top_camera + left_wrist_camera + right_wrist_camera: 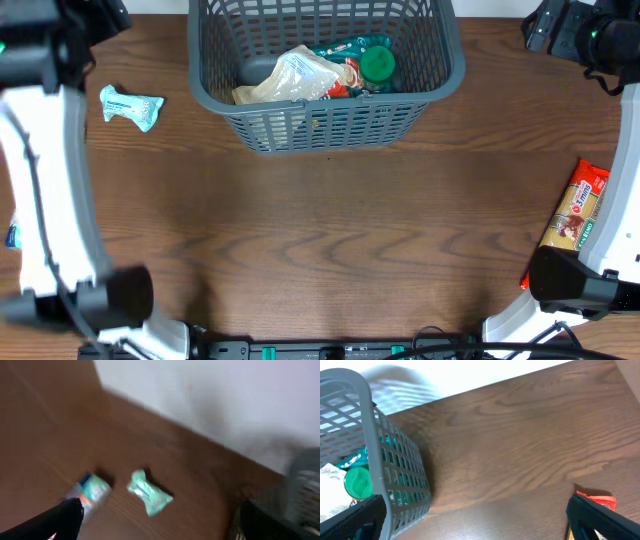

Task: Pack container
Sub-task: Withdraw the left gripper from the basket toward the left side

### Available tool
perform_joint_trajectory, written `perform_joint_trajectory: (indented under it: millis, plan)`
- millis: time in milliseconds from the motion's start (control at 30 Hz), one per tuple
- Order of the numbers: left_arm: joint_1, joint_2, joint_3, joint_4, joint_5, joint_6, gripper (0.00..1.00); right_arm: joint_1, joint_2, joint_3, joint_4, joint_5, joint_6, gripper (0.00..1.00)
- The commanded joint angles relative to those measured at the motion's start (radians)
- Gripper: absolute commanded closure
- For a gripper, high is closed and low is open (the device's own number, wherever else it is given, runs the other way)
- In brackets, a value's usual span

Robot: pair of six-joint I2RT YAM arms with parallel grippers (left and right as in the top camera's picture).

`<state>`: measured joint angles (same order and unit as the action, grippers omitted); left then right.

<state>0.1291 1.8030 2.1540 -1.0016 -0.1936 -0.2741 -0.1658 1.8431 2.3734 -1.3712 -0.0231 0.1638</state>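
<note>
Plainly, the container (440, 75) is set at the upper middle of the overhead frame, on the far part of the worktop (330, 240), where it can be reached by both arms. A clear bag (295, 75), a green round lid (377, 65) and a teal packet (345, 48) are already lying in it, so the packing is judged to be partly done.

In the overhead view 3 items are seen outside it. A small teal sachet (131, 107) lies at the upper left, apart from the container's left wall. A red and orange pasta packet (575, 212) lies lengthwise at the right edge. A 3rd item, a blue and orange packet (90, 491), is shown near the sachet in the left wrist view, but it is too blurred to be named. Each item is probably left on the side of the arm that is nearest to it.

The left claw (160, 522) is held over the upper left corner of the worktop and is aimed down towards the sachet. Its fingers are spread wide with nothing between them, so it is released.

The right claw (475, 520) is raised at the upper right, beside the container's right wall. It too is spread and empty, and the pasta packet is seen at the lower right of its view.
</note>
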Motion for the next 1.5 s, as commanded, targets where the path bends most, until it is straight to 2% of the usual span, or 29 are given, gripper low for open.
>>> perform_joint_trajectory:
  millis: [0, 167, 267, 433, 600, 900, 1367, 1467]
  plan:
    - [0.022, 0.093, -0.008, -0.012, 0.026, -0.227, 0.01, 0.01, 0.008, -0.005, 0.002, -0.011, -0.016, 0.01]
    - [0.061, 0.241, -0.008, -0.031, 0.055, -0.443, 0.01, 0.01, 0.008, -0.005, 0.002, -0.011, -0.016, 0.01]
    - [0.088, 0.321, -0.008, -0.029, 0.155, -0.489, 0.02, 0.01, 0.008, -0.005, 0.006, -0.01, -0.016, 0.01]
    - [0.119, 0.435, -0.008, -0.03, 0.209, -0.478, 0.01, 0.01, 0.008, -0.005, 0.01, -0.01, -0.016, 0.01]
    - [0.13, 0.519, -0.008, -0.013, 0.211, -0.432, 0.01, 0.01, 0.008, -0.005, 0.01, -0.01, -0.016, 0.01]
    - [0.13, 0.652, -0.009, 0.031, 0.213, -0.433, 0.01, 0.01, 0.008, -0.005, -0.003, -0.011, -0.015, 0.01]
    - [0.158, 0.709, -0.01, 0.103, 0.241, -0.516, 0.0, 0.01, 0.008, -0.005, -0.035, -0.011, -0.015, 0.01]
    - [0.164, 0.709, -0.01, 0.103, 0.244, -0.517, 0.13, 0.01, 0.008, -0.005, -0.035, -0.011, -0.015, 0.01]
